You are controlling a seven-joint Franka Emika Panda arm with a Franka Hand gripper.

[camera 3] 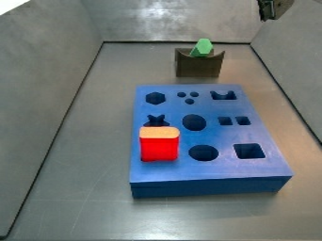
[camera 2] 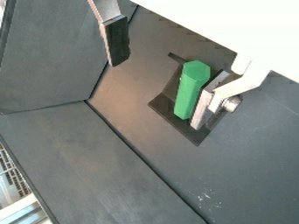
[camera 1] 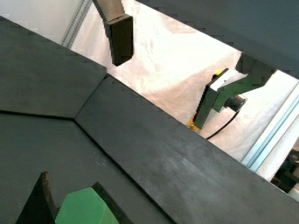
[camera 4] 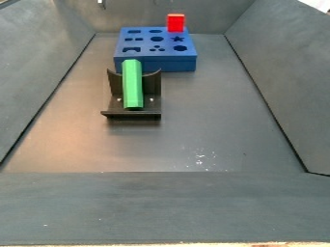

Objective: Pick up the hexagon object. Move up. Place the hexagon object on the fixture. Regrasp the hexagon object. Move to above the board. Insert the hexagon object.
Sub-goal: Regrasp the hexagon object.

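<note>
The green hexagon object [camera 4: 130, 82] rests in the notch of the dark fixture [camera 4: 130, 112], with nothing holding it. It also shows in a side view [camera 3: 202, 45] on the fixture [camera 3: 199, 65], behind the blue board [camera 3: 208, 141]. My gripper [camera 2: 158, 92] is open and empty, high above the floor. Its fingers [camera 2: 114, 44] stand wide apart. In a wrist view the hexagon object [camera 2: 191, 87] lies below, next to one finger. In a wrist view my gripper [camera 1: 163, 92] is again empty and the hexagon object [camera 1: 87, 208] is at the frame edge. Only a bit of the gripper [camera 3: 268, 8] shows in a side view.
A red block [camera 3: 158, 144] stands in the board's near left part. It also shows in a side view [camera 4: 176, 21] on the board [camera 4: 154, 48]. Sloping grey tray walls [camera 3: 56, 141] surround the floor.
</note>
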